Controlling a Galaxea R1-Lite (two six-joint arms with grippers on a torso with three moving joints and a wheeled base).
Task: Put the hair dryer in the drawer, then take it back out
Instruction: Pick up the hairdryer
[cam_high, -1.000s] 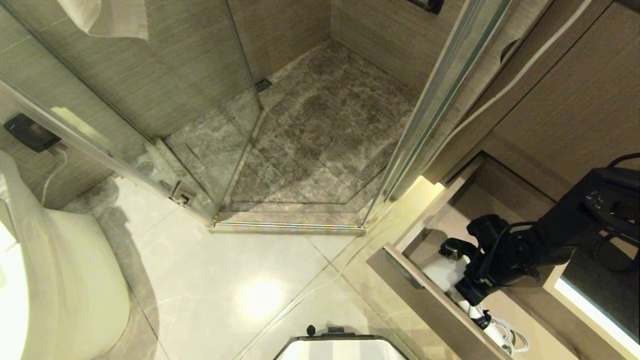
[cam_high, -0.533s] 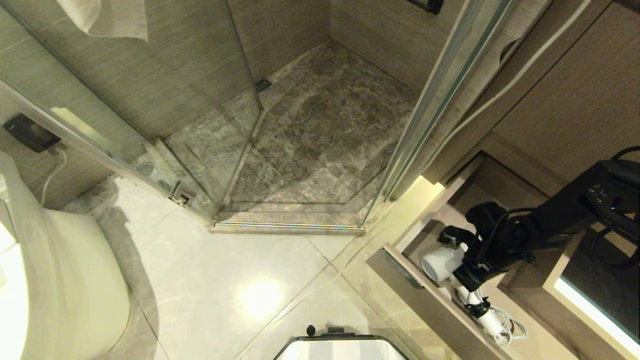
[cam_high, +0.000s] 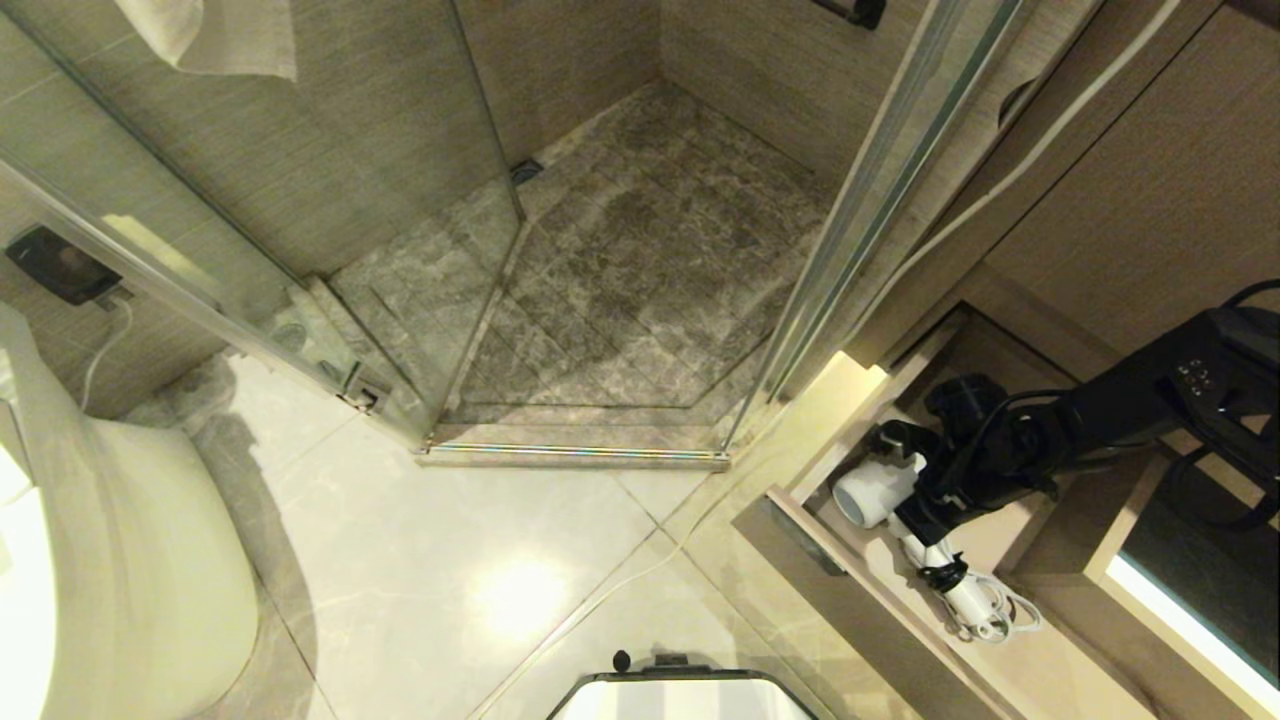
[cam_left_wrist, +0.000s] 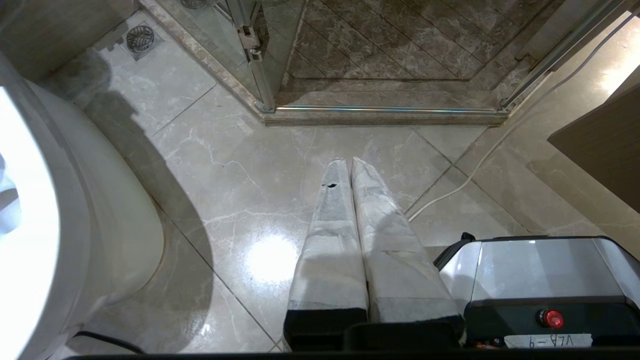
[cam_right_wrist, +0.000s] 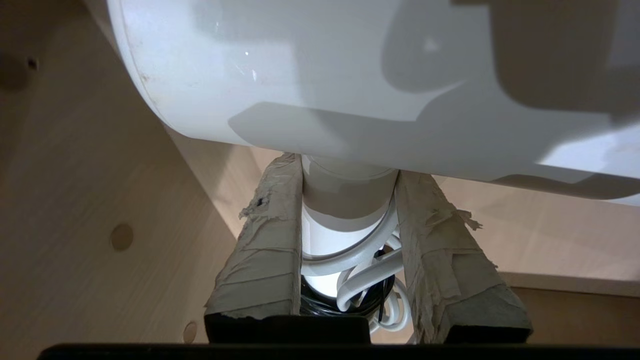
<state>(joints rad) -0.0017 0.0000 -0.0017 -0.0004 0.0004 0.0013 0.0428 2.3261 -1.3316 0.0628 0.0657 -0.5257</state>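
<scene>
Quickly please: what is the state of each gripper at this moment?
Left gripper: shut, holding nothing, above the floor.
Right gripper: shut on the handle of the hair dryer, over the open drawer.

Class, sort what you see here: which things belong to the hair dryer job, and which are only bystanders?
Job:
hair dryer
drawer, open
right end effector, clamped on the dryer's handle

Bystanders:
toilet
shower enclosure
towel
left end effector, shut, idle above the floor
</scene>
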